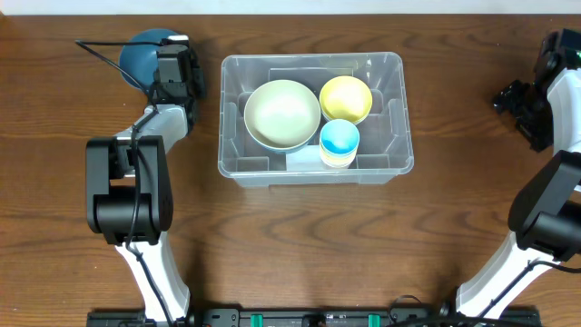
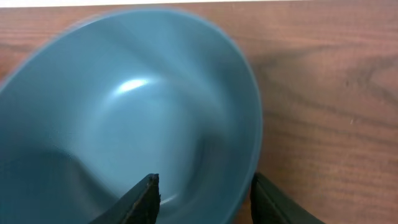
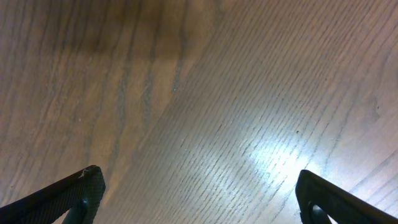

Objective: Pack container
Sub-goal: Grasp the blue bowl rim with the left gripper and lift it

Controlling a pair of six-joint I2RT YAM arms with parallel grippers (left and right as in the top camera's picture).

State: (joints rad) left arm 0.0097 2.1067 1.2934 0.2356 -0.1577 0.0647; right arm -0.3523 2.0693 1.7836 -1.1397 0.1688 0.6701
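Your left gripper (image 2: pixel 205 196) straddles the teal bowl (image 2: pixel 124 112) rim, jaws at half width (pinching? cannot tell), presumably to lift it into the container (image 1: pixel 234 163) at mid-bench (image 1: pixel 454 227). The right gripper (image 3: pixel 199 193) idles aside, jaws wide.

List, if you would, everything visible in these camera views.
clear plastic rectangular container: one, see-through, table centre
large round bowl: one, pale green, inside container, left
small round bowl: one, yellow, inside container, back right
cup: one, blue inside, pale yellow side, inside container, front right
dark teal round bowl: one, on table, left of container
wooden table: one, brown
left gripper: one, black, fingers astride teal bowl's rim
right gripper: one, black, open over bare table, right
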